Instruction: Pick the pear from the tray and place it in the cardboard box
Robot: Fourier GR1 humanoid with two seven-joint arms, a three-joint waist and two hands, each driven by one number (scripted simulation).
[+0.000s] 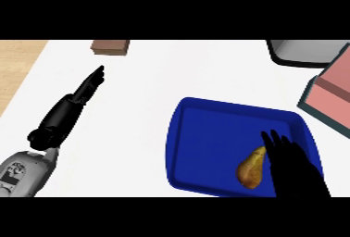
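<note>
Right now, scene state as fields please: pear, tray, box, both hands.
blue tray: on white counter, right of centre
pear: lying in tray, near-right part
right hand: open, fingers straight, over tray beside pear; contact unclear
left hand: open, at left, away from tray
pink box: right edge, past tray; pear not in it
brown block: far edge, left

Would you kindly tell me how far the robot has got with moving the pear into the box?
Nothing looks finished yet: the pear lies in the blue tray. In hand: the right hand is over the tray beside the pear, fingers straight, not curled round it. Left to do: grasp, lift, carry to the pinkish box at the right edge, probably the target, and release. The left hand rests open at the left.
</note>
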